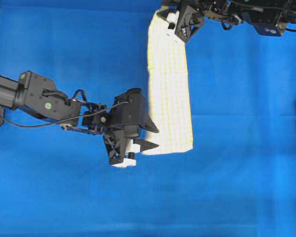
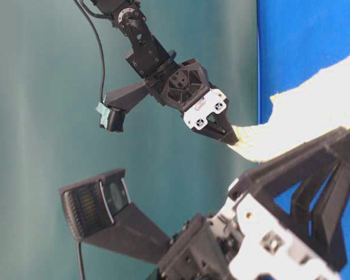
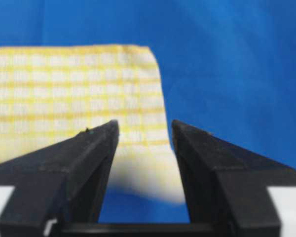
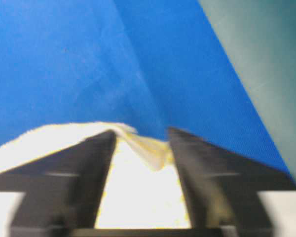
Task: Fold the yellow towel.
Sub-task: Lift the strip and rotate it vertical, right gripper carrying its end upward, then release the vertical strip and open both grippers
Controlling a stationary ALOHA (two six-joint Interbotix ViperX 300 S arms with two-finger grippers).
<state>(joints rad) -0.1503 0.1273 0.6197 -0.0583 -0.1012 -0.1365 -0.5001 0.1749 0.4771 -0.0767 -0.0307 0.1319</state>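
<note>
The blue table covering (image 1: 246, 173) spreads under everything. On it the yellow towel (image 1: 168, 84) lies as a long narrow strip, running from the far edge of the table down toward the middle. My left gripper (image 1: 150, 136) sits at the strip's near left corner, jaws parted with cloth between them but not pinched. My right gripper (image 1: 180, 30) is at the far end, jaws standing apart, a rumpled towel corner lying loose between them.
</note>
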